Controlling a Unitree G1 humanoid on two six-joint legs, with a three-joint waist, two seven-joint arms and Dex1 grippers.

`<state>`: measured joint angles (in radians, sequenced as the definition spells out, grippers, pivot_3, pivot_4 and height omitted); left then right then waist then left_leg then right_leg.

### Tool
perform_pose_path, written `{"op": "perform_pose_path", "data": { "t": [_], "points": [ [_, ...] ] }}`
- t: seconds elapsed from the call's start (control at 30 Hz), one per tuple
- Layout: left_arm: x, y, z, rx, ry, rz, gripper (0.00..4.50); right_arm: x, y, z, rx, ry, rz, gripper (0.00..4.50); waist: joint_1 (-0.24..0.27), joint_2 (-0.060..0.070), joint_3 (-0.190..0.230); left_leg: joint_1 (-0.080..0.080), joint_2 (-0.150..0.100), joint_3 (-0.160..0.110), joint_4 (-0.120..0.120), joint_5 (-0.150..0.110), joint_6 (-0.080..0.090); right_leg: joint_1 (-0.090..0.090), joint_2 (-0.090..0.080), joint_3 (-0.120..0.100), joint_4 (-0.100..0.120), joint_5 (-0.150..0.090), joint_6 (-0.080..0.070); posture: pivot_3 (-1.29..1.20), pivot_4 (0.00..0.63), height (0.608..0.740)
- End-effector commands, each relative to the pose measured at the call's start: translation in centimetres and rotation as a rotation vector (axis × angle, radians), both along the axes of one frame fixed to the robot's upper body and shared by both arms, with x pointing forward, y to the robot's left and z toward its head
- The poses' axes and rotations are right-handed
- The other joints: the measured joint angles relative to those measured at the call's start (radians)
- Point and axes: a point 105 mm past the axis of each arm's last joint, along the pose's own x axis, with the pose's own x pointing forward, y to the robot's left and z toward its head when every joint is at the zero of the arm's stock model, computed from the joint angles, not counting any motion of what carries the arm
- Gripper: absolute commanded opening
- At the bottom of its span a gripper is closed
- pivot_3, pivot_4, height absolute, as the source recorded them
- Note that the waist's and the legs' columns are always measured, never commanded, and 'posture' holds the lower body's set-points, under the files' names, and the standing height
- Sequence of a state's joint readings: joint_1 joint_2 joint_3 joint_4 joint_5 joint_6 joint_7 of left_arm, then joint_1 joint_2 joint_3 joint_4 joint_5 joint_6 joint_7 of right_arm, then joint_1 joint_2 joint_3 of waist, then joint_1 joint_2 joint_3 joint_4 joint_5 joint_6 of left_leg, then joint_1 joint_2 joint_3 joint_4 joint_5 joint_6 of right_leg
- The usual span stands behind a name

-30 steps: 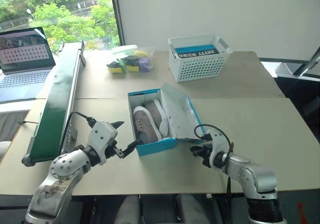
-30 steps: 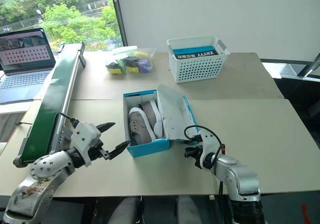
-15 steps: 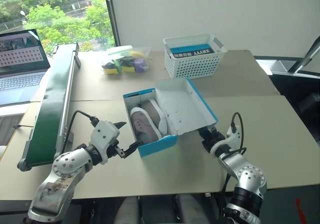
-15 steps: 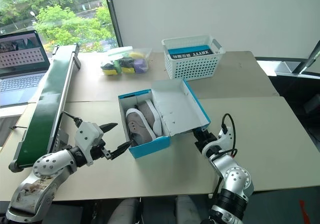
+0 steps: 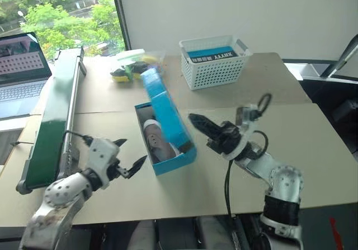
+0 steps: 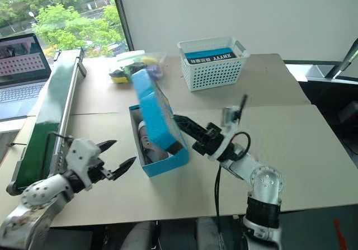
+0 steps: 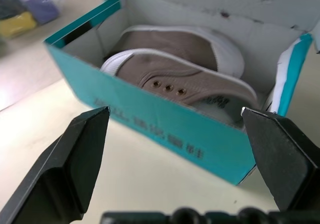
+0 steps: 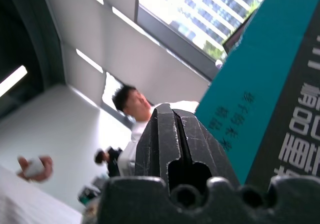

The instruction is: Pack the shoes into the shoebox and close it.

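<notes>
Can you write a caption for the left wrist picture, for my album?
Open left claw faces the blue shoebox with both shoes tucked inside.

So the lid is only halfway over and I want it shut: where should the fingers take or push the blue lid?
Probably best at the lid's raised free edge, from the robot's right side, where the right gripper sits with fingers shut. The lid stands tilted over the shoebox, hinged along its right wall, so pushing its blue outer face leftward and down should close it.
</notes>
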<state>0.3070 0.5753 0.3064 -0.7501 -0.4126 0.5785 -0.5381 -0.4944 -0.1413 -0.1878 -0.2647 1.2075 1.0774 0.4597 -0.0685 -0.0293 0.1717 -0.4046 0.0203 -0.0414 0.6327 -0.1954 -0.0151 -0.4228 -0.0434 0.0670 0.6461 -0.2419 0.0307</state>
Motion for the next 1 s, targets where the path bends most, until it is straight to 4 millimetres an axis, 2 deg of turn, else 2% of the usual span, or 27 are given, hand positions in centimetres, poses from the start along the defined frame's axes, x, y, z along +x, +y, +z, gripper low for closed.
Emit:
{"op": "perform_pose_path", "data": {
  "t": [0.03, 0.1, 0.17, 0.33, 0.43, 0.5, 0.67, 0.73, 0.8, 0.9, 1.0],
  "points": [
    [-2.1, -0.5, 1.5, -0.001, -0.022, -0.029, 4.5, 0.5, 2.0, 0.7, -0.101, -0.096, 0.016, 0.05, 0.002, 0.0, 0.0, 0.0, 0.0, 0.0, 0.0, 0.0, 0.0, 0.0, 0.0, 0.0, 0.0, 0.0, 0.0, 0.0, 0.15, 0.735],
    [-3.0, -0.4, 1.2, 0.001, 0.006, -0.034, 4.5, 1.4, 3.4, 0.8, -0.17, -0.122, 0.017, 0.05, 0.003, 0.0, 0.0, 0.0, 0.0, 0.0, 0.0, 0.0, 0.0, 0.0, 0.0, 0.0, -0.001, 0.0, 0.0, 0.0, 0.15, 0.735],
    [-3.6, -0.4, 0.8, 0.002, 0.028, -0.04, 4.5, 3.1, 5.0, 0.3, -0.27, -0.146, -0.038, 0.05, 0.001, 0.0, 0.0, -0.001, -0.001, 0.001, 0.0, 0.0, 0.0, 0.0, -0.001, 0.0, -0.001, 0.0, 0.0, 0.0, 0.15, 0.735],
    [-3.9, -0.5, 0.3, -0.007, 0.047, -0.044, 4.5, 7.4, 8.5, -2.7, -0.554, -0.206, -0.175, 0.05, -0.001, 0.0, 0.0, 0.001, 0.0, 0.001, 0.0, 0.0, 0.0, -0.001, 0.0, 0.0, -0.001, 0.001, -0.002, 0.0, 0.15, 0.735],
    [-3.8, -0.7, 0.2, -0.01, 0.048, -0.045, 4.5, 7.7, 10.0, -4.4, -0.634, -0.268, -0.15, 0.05, 0.002, -0.001, 0.0, -0.001, -0.001, 0.002, 0.0, 0.0, 0.0, -0.001, -0.001, 0.0, -0.001, 0.004, -0.007, 0.0, 0.15, 0.735],
    [-3.8, -0.9, 0.1, -0.014, 0.047, -0.044, 4.5, 7.7, 10.9, -6.6, -0.722, -0.287, -0.114, 0.05, 0.001, -0.001, 0.0, -0.002, -0.001, 0.002, 0.0, -0.001, -0.001, -0.001, -0.001, 0.0, -0.003, 0.004, -0.007, 0.0, 0.15, 0.735],
    [-3.6, -0.9, 0.1, -0.008, 0.041, -0.034, 4.5, 8.0, 10.5, -11.5, -0.917, -0.271, -0.07, 0.05, -0.003, -0.002, -0.001, 0.0, -0.001, 0.002, 0.0, -0.002, -0.002, -0.001, -0.001, 0.0, -0.002, 0.004, -0.007, 0.0, 0.15, 0.735],
    [-3.5, -0.6, 0.2, -0.002, 0.034, -0.023, 4.5, 7.8, 10.4, -12.5, -0.955, -0.266, -0.046, 0.05, -0.003, -0.001, -0.001, 0.002, -0.001, 0.002, -0.001, -0.002, -0.002, 0.001, -0.001, 0.0, -0.001, 0.004, -0.007, 0.0, 0.15, 0.735],
    [-3.3, -0.5, 0.3, 0.004, 0.026, -0.013, 4.5, 7.8, 10.4, -12.4, -0.948, -0.274, -0.051, 0.05, -0.002, -0.002, -0.002, 0.006, 0.0, 0.002, -0.001, -0.002, -0.002, 0.003, -0.001, 0.001, -0.001, 0.004, -0.008, 0.0, 0.15, 0.735],
    [-2.6, -0.1, 0.7, -0.019, -0.009, 0.025, 4.5, 8.7, 10.5, -9.6, -0.835, -0.274, -0.113, 0.05, -0.002, -0.002, -0.003, 0.006, 0.0, 0.002, -0.001, -0.002, -0.002, 0.003, -0.001, 0.001, 0.0, 0.003, -0.008, 0.0, 0.15, 0.735],
    [-1.6, 0.4, 1.7, -0.065, -0.074, 0.103, 4.5, 9.7, 9.2, -3.8, -0.56, -0.179, -0.182, 0.05, 0.001, -0.002, -0.002, 0.005, 0.0, 0.002, 0.0, -0.002, -0.002, 0.003, 0.0, 0.001, 0.0, 0.003, -0.008, 0.0, 0.15, 0.735]
  ]
}}
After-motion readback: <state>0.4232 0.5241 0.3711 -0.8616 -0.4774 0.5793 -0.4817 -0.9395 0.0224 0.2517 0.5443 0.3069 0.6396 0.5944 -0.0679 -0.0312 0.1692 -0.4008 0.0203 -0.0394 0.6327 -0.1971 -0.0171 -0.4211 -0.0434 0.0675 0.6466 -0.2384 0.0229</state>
